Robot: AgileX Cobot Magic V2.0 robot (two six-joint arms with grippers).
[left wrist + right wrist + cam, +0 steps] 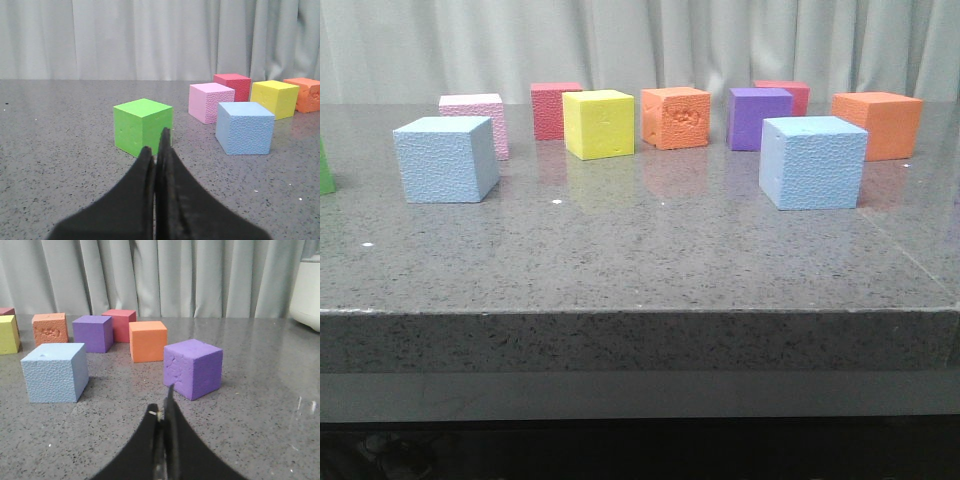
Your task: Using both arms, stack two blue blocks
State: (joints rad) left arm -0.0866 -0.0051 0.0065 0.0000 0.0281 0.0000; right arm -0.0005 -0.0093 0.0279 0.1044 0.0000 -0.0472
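Two light blue blocks rest apart on the grey table. One blue block [447,158] is at the left; it also shows in the left wrist view [245,128]. The other blue block [813,161] is at the right; it also shows in the right wrist view [55,372]. Neither arm shows in the front view. My left gripper [156,145] is shut and empty, low over the table, just short of a green cube [142,126]. My right gripper [162,402] is shut and empty, just short of a purple cube [193,368].
Behind the blue blocks stand a pink cube [474,122], red cube [555,109], yellow cube [598,123], dented orange cube [675,116], purple cube [759,117], another red cube [785,93] and orange cube [878,124]. The table's front edge [640,312] is near. A curtain hangs behind.
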